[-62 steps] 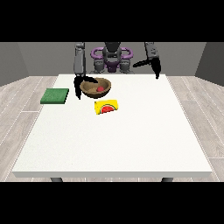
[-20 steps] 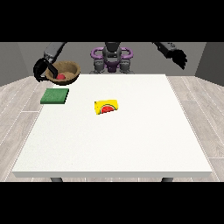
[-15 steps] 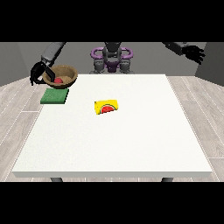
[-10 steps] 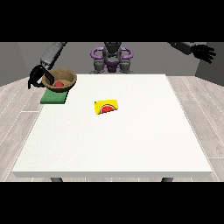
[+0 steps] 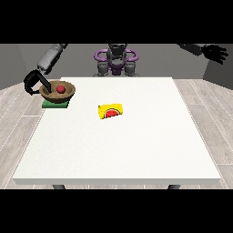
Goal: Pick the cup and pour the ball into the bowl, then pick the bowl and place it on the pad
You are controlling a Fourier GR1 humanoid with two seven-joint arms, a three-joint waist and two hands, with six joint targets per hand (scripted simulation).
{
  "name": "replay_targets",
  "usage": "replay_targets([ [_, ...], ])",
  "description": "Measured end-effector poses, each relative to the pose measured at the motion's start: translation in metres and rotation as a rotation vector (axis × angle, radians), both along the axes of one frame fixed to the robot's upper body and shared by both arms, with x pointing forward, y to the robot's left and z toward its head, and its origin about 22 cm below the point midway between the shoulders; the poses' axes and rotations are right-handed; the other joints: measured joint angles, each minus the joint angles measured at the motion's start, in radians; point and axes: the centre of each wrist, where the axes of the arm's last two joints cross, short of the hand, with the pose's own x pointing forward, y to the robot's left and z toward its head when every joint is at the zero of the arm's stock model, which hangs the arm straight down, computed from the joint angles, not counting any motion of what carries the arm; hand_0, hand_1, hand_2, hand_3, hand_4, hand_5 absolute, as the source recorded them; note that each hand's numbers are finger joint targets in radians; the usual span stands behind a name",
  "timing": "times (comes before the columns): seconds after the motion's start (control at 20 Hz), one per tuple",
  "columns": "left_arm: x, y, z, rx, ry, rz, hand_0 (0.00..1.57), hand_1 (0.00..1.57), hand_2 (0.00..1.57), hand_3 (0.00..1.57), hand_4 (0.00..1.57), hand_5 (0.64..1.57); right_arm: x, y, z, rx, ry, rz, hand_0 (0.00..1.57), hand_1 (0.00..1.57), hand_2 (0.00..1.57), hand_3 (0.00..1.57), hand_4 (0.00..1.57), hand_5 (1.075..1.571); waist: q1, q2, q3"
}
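Note:
A brown bowl (image 5: pixel 63 94) with a red ball (image 5: pixel 60 88) inside sits low over the green pad (image 5: pixel 55 104) at the table's left edge; I cannot tell whether it touches the pad. The black hand at the view's left (image 5: pixel 32 82) is curled round the bowl's left rim. High off the table, the hand at the view's right (image 5: pixel 215 52) has its fingers spread and holds nothing. A yellow cup with a watermelon picture (image 5: pixel 112 111) lies on its side near the table's middle.
The white table (image 5: pixel 123 150) spreads wide towards the camera. The robot's torso (image 5: pixel 116 61) stands behind the far edge. Wooden floor surrounds the table.
The hand at the view's left has carried the bowl with the ball leftward off the table's back, then lowered it onto the green pad's spot. The other hand swung up and out to the right.

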Motion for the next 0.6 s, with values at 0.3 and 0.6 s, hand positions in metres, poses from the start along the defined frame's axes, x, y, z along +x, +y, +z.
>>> replay_targets([
  [0.3,0.002,-0.008,-0.009,0.01,0.025,-0.013,0.0,0.0,0.0,0.0,1.01,1.569,0.01,-0.001,0.014,0.032,0.014,0.035,0.0,0.0,0.0,0.0,0.0,1.361,-0.004,-0.023,0.0],
  [0.6,0.024,-0.074,-0.038,-0.009,0.165,-0.087,0.0,0.0,0.0,0.0,0.9,1.559,0.023,0.009,0.025,0.043,0.099,0.098,0.0,0.0,0.0,0.0,0.48,1.434,-0.017,-0.19,0.0001],
])
